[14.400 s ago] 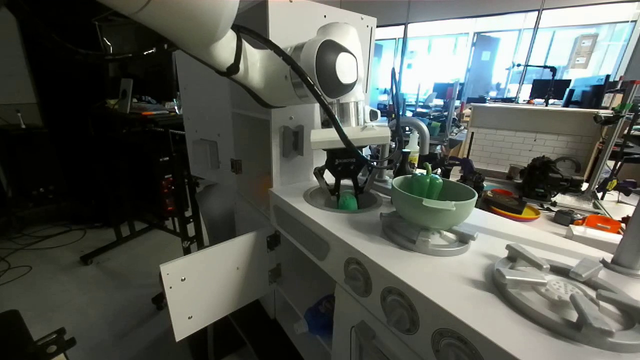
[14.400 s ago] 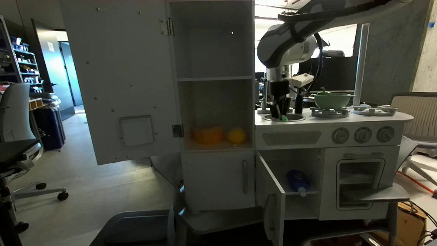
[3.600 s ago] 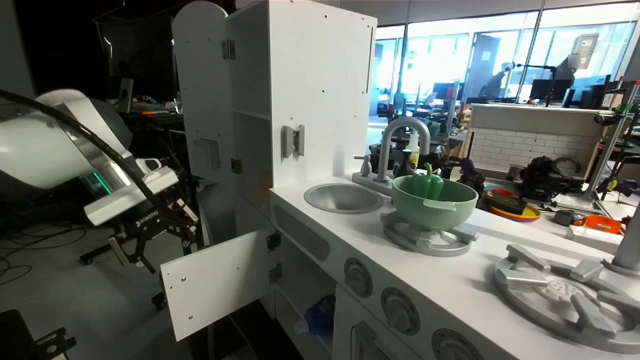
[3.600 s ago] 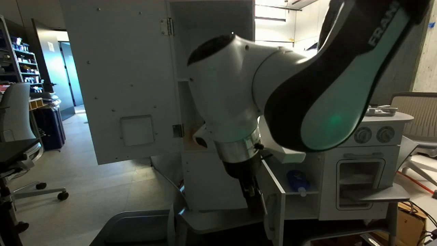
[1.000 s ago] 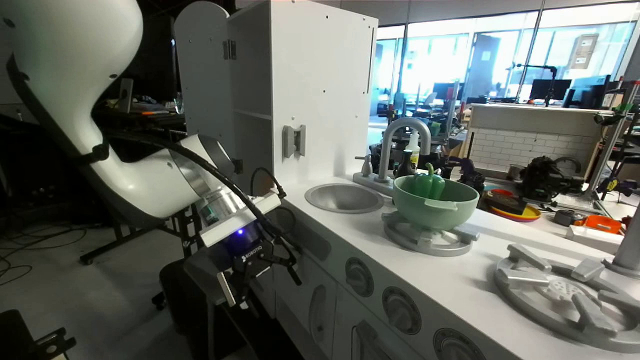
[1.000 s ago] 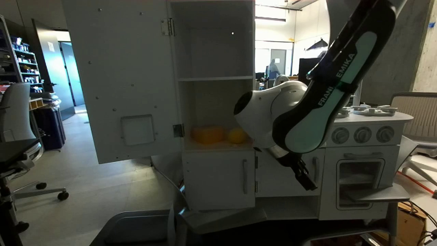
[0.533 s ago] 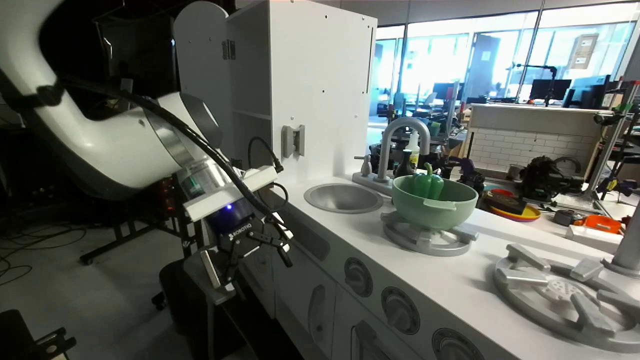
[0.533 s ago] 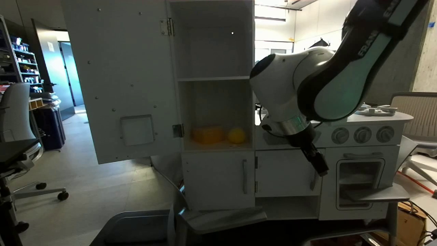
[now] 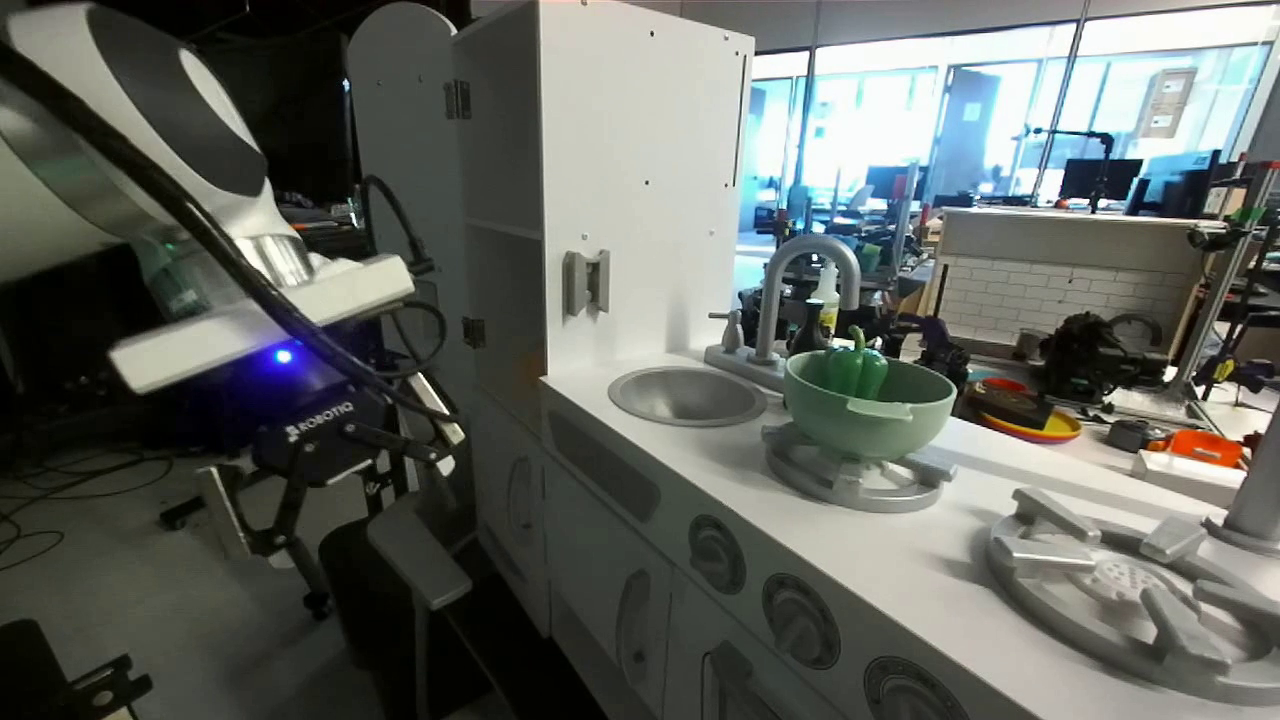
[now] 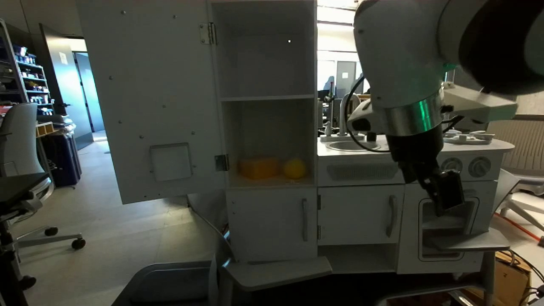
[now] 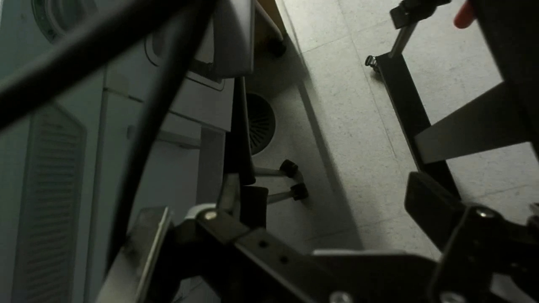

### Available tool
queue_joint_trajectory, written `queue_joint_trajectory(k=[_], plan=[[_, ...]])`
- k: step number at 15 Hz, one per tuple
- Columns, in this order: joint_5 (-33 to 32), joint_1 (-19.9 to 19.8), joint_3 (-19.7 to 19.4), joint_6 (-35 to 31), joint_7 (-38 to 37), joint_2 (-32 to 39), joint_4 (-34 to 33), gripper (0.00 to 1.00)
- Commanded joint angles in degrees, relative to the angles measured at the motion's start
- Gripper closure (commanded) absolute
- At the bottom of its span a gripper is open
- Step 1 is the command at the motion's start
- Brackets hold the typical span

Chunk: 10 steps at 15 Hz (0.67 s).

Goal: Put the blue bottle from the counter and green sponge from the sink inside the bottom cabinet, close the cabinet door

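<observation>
My gripper (image 9: 385, 545) hangs clear of the play kitchen's front, its jaws wide apart. In the wrist view floor and a chair's wheeled legs show between the fingers of the gripper (image 11: 326, 193). The cabinet door (image 10: 359, 214) lies flat and closed against the bottom cabinet, with a low gap (image 10: 361, 258) beneath it; in an exterior view my gripper (image 10: 446, 191) appears to the right of its handle. The round sink (image 9: 688, 395) in the white counter (image 9: 900, 560) holds nothing. Neither the blue bottle nor the green sponge shows in any view; the closed door hides the cabinet's inside.
A pale green bowl (image 9: 868, 425) with a green pepper stands on a burner beside the sink. The tall cupboard door (image 10: 157, 106) stands wide, with an orange thing (image 10: 258, 168) and a yellow ball (image 10: 294, 168) inside. A grey slab (image 10: 276, 272) juts out low in front.
The sponge has gone from the sink. The cabinet door has swung closed over the blue bottle seen inside earlier. Over the last second my gripper has backed away from the door and risen.
</observation>
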State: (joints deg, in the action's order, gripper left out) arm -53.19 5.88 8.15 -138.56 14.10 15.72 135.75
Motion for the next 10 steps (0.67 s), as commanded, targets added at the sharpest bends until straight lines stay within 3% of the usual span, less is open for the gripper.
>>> queue_joint_trajectory(k=[1,3,6,10], plan=[[12.6,-1.5,1.3,-0.6,3.6,-14.3,8.0,0.0],[22.3,-1.3,0.0,1.1,6.8,-18.9,7.8,0.0],[35.5,-0.1,-1.7,9.2,11.8,-25.6,4.3,0.0],[44.5,1.2,-3.5,23.9,15.1,-32.4,-4.0,0.0]])
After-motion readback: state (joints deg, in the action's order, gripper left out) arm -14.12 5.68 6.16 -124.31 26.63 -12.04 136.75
